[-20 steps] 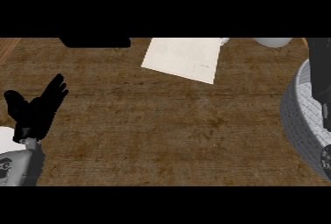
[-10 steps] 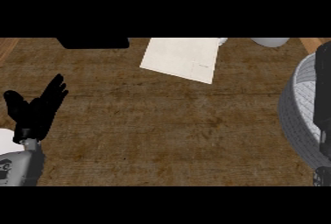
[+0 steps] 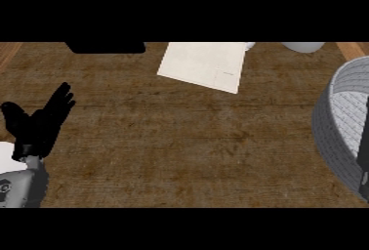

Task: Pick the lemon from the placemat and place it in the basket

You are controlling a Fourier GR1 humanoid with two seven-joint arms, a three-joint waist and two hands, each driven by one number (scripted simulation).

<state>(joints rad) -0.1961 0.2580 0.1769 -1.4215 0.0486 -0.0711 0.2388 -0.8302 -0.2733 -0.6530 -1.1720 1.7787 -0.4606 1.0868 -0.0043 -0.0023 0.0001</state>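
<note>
The cream placemat (image 3: 205, 63) lies at the counter's far middle with nothing on it. No lemon shows anywhere in the head view. The grey woven basket (image 3: 328, 132) is cut off by the right edge. A black sliver (image 3: 364, 141) stands over the basket's inside at that edge. It looks like part of my right hand, but its shape is hidden. My left hand (image 3: 39, 124) rests open at the left edge, fingers straight and pointing up, holding nothing.
A black object (image 3: 104, 47) sits at the far edge, left of the placemat. A pale round object (image 3: 302, 47) shows at the far right. Brown wooden countertop (image 3: 187, 146) spreads between my left hand and the basket.
The basket stays about where it was, and the black sliver over it has shrunk. The placemat sits in the same place. My left hand has not moved.
</note>
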